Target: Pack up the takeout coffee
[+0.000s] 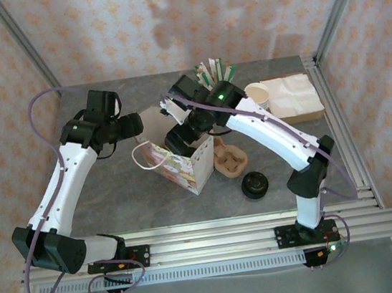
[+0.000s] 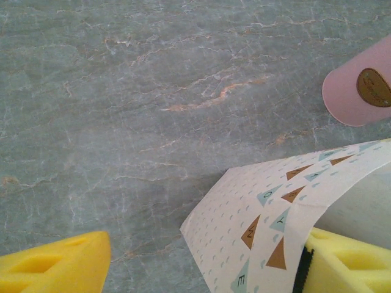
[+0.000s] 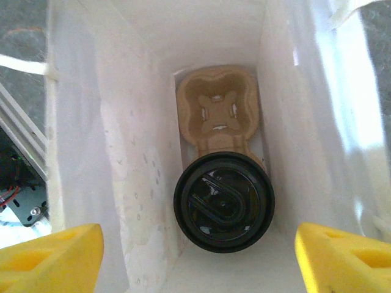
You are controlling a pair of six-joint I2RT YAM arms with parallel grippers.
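Right gripper hangs over the bag mouth, fingers spread and empty. For a clean exit, I would lift straight up, keeping both fingers off the paper walls. Inside, one coffee sits upright in the near slot of a carrier; its far slot is empty. Left gripper is spread around the bag's rim. A second coffee stands on the table beside the bag.
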